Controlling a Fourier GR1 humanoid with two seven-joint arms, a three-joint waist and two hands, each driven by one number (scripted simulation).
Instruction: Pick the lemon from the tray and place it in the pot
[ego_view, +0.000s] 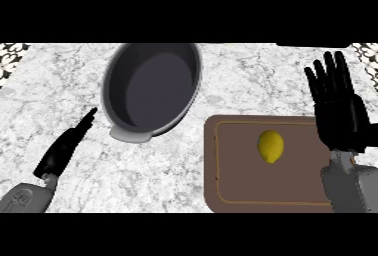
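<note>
A yellow lemon (270, 146) lies on the brown tray (236, 190) at the lower right of the counter. A dark grey pot (151, 87) with a light handle stands at the upper middle, left of the tray and apart from it. My right hand (338, 107) is over the tray's right edge, fingers straight and pointing up, to the right of the lemon and not touching it. My left hand (65, 147) is at the lower left, seen edge-on with straight fingers, beside the pot's lower left and holding nothing.
The counter top (59, 75) is pale marble. Patterned patches show at the far upper left and upper right corners. Bare marble lies between the left hand and the tray.
</note>
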